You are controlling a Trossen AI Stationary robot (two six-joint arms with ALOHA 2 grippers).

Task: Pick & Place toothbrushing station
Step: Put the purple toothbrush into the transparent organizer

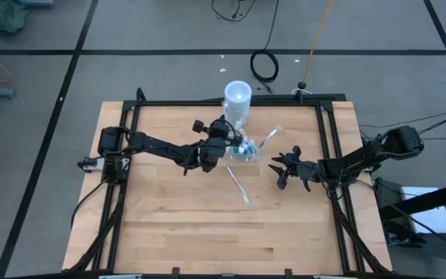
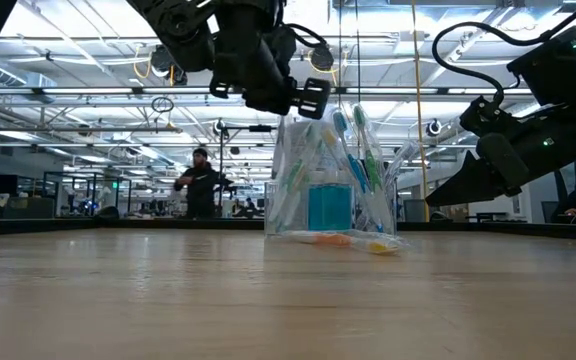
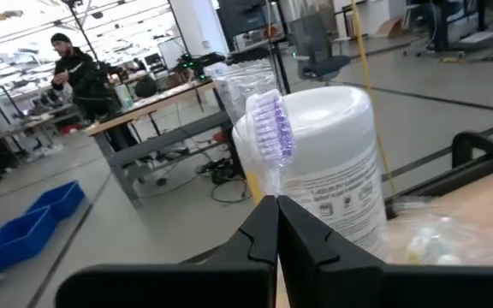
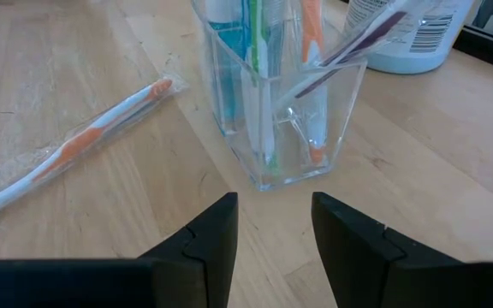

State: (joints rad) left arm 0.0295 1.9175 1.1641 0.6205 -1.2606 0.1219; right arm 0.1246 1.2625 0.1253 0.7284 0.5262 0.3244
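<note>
A: Holding what, exactly?

B: My left gripper point(image 3: 276, 224) is clamped on a wrapped purple-bristled toothbrush point(image 3: 271, 128), up over the clear container point(image 1: 244, 152) at the table's point(image 1: 176, 225) far middle, just in front of the white cylinder point(image 1: 237, 99).

A: And your right gripper point(image 4: 272, 224)?

B: Open, empty, low to the container's right (it faces the clear wall). An orange-handled toothbrush point(image 4: 80, 145) lies near it. I'd lower mine vertically, handle first, between the standing brushes.

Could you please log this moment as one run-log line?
left claw: shut on wrapped purple-bristled toothbrush, above clear plastic container | right claw: open, facing container | wrapped orange-white toothbrush: on table
</note>
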